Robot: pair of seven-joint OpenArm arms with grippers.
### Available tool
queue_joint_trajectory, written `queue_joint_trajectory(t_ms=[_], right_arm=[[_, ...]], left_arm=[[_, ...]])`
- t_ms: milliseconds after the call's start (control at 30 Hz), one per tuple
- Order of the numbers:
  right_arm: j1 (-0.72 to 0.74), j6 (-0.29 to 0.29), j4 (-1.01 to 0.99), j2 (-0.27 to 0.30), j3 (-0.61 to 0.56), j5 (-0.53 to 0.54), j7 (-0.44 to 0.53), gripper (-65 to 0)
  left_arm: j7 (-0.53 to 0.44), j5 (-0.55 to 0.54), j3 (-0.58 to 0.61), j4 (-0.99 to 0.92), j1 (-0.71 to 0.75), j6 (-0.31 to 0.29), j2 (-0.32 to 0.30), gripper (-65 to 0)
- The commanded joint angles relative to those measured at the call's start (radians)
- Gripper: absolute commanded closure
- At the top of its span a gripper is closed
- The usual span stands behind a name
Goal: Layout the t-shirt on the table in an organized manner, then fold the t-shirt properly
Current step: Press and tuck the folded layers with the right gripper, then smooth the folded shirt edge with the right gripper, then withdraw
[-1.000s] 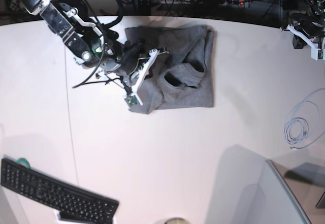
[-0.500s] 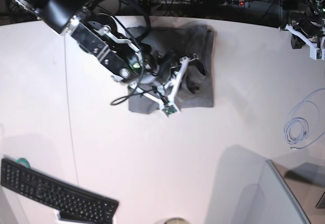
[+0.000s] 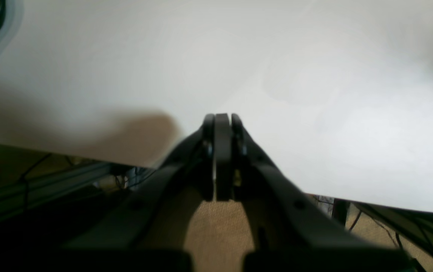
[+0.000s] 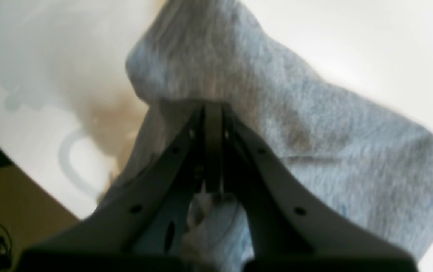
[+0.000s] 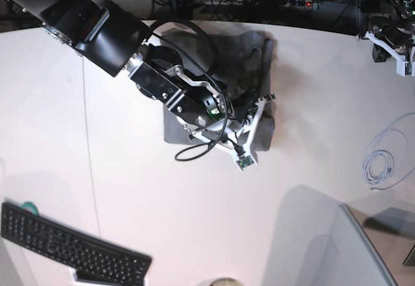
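The t-shirt (image 5: 262, 59) lay bunched on the far middle of the table (image 5: 194, 221), grey knit, partly hidden under your right arm in the base view. Your right gripper (image 4: 213, 113) had its jaws fully together, and in its wrist view grey fabric rose in a fold right at the tips and draped down both sides of the fingers. It looked pinched on the t-shirt, though the blur hid the exact contact point. In the base view that gripper (image 5: 253, 114) sat over the shirt's right half, near its right edge.

Your left gripper (image 3: 222, 122) was also closed, jaws pressed flat, with nothing between them. It hung over bare white tabletop near the table's edge, with the floor below. In the base view it (image 5: 392, 43) sat at the far right corner, well apart from the shirt.

A black keyboard (image 5: 71, 247) lay at the near left, and a coiled white cable (image 5: 379, 166) lay at the right.
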Motion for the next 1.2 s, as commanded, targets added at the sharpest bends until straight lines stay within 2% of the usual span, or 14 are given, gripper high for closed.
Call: queue_joint_trajectory(t_ms=[0, 100, 200, 267, 367, 500, 533, 600, 667, 700, 833, 933, 1033, 1167], right_arm=[[0.030, 0.032, -0.006, -0.027, 0.003, 0.000, 0.036, 0.0], [0.031, 0.095, -0.052, -0.049, 0.003, -0.001, 0.100, 0.0], [0.031, 0.100, -0.042, -0.044, 0.003, -0.001, 0.171, 0.0], [0.031, 0.100, 0.018, -0.027, 0.003, -0.001, 0.176, 0.0], [0.008, 0.095, 0.199, 0.049, 0.003, -0.001, 0.110, 0.0], [-0.062, 0.094, 0.430, 0.154, 0.008, -0.001, -0.076, 0.0], [-0.090, 0.088, 0.480, 0.175, 0.009, -0.001, -0.108, 0.0], [-0.139, 0.028, 0.554, 0.210, 0.009, -0.001, -0.140, 0.0], [-0.187, -0.043, 0.609, 0.249, 0.003, -0.001, -0.147, 0.0], [-0.210, -0.060, 0.626, 0.261, 0.003, -0.001, -0.147, -0.2], [-0.294, -0.066, 0.637, 0.270, 0.003, -0.001, -0.147, -0.3], [-0.309, -0.066, 0.574, 0.270, 0.003, -0.001, -0.147, -0.2], [-0.312, -0.066, 0.532, 0.270, 0.002, -0.001, -0.147, 0.0], [-0.288, -0.066, 0.472, 0.264, -0.094, -0.001, -0.139, 0.0]], left_arm=[[-0.019, -0.012, -0.005, 0.014, 0.002, -0.001, -0.021, 0.0], [-0.019, -0.012, -0.005, 0.014, 0.000, -0.001, -0.021, 0.0], [-0.019, -0.005, -0.005, 0.011, -0.015, -0.001, -0.020, 0.0], [-0.019, -0.005, -0.005, -0.010, -0.020, -0.001, -0.020, 0.0], [-0.019, -0.012, -0.005, -0.041, -0.020, -0.001, -0.023, 0.0], [-0.019, -0.012, -0.005, -0.041, -0.020, -0.001, -0.018, 0.0], [-0.019, -0.012, -0.003, -0.036, -0.020, -0.001, -0.018, 0.0], [-0.019, -0.012, 0.001, -0.032, -0.021, -0.001, -0.006, 0.0], [-0.020, -0.012, 0.058, -0.012, -0.021, -0.001, -0.002, 0.0], [-0.020, -0.012, 0.090, 0.005, -0.015, -0.001, 0.000, 0.0], [-0.020, -0.007, 0.198, 0.050, -0.007, -0.001, 0.018, 0.0], [-0.020, -0.012, 0.217, 0.050, -0.021, -0.001, 0.037, 0.0], [-0.020, -0.004, 0.303, 0.056, -0.030, -0.001, 0.048, 0.0], [-0.020, -0.004, 0.409, 0.053, -0.038, -0.001, 0.060, 0.0]])
